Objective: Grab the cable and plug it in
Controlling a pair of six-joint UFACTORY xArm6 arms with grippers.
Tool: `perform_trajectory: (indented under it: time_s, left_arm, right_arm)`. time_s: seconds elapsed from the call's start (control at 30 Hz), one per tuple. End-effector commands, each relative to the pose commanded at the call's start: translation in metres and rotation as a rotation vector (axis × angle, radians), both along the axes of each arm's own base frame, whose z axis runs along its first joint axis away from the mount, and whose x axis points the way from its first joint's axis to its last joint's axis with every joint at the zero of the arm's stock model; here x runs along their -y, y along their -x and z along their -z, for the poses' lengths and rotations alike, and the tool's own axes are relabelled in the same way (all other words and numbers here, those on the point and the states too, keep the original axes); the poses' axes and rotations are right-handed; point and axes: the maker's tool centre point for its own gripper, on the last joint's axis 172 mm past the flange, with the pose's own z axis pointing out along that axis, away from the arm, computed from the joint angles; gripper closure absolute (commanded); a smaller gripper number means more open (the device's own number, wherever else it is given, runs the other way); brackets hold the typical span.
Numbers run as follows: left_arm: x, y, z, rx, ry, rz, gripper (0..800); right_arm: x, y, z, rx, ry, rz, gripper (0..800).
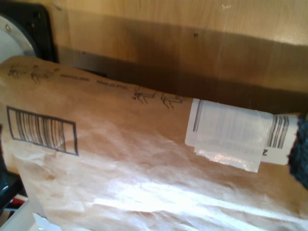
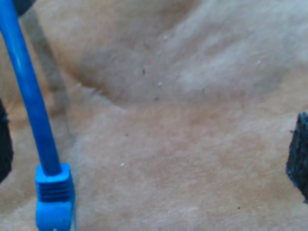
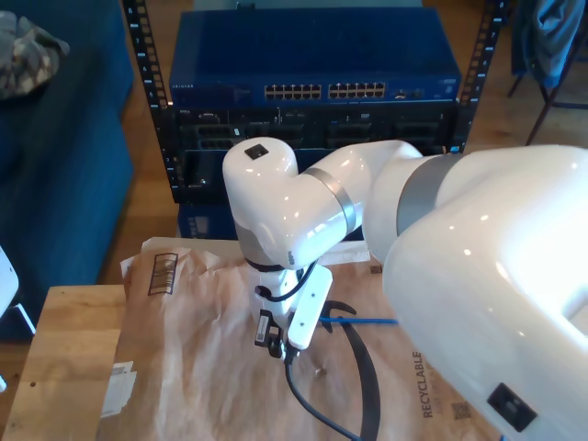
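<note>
The blue cable (image 2: pixel 29 91) and its booted plug (image 2: pixel 54 195) lie ungrasped between my second gripper's (image 2: pixel 154 159) wide-open jaws, so grabbing and plugging remain.

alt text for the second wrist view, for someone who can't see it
A bright blue cable ending in a blue-booted plug hangs over crumpled brown paper. A dark pad of my second gripper shows at the picture's edge, apart from the cable.

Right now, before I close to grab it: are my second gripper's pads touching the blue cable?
Apart. The second wrist view shows brown paper between the cable and either pad of my second gripper, jaws wide open.
</note>
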Motion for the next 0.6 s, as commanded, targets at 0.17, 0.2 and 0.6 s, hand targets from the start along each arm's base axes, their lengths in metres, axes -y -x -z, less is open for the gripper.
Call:
perform_trajectory:
  time_s: [0.17,0.2,0.6]
  left_arm:
    - [-0.001,0.000,0.001,-0.003,0.001,-0.002,0]
    - [0.000,0.000,0.001,-0.003,0.001,0.000,0]
    - [0.001,0.001,0.005,-0.012,0.007,-0.001,0]
  right_arm:
    - [0.003,-0.007,0.008,0.007,0.025,-0.023,10]
    - [0.004,-0.007,0.011,0.007,0.034,-0.029,11]
    - [0.003,-0.021,0.011,0.048,0.032,-0.049,155]
